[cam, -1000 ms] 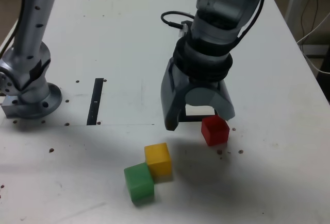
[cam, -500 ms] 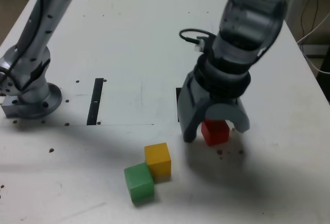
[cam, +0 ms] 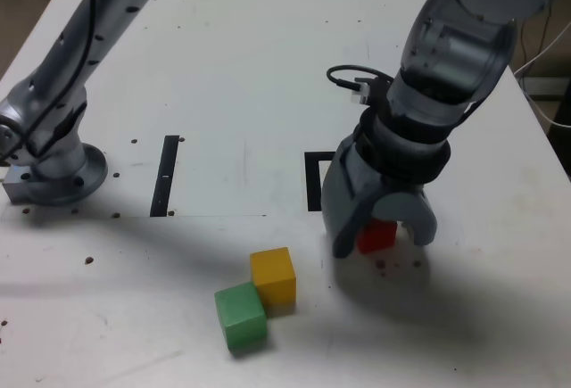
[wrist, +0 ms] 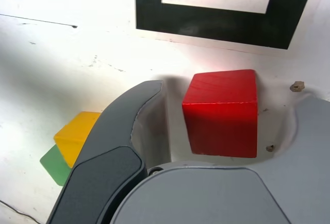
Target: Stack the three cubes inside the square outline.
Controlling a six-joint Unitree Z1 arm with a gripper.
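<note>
The grey two-fingered tool (cam: 382,238) has dropped around the small red solid cube (wrist: 221,112), fingers spread but narrowing, black square outline (wrist: 216,15) at twelve o'clock: grasp imminent.

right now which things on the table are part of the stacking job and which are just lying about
Part of the job:
red cube, between the hand's jaws
yellow cube
green cube, touching the yellow one
square outline

Just lying about:
thin black strip
small brown specks on the table
</note>
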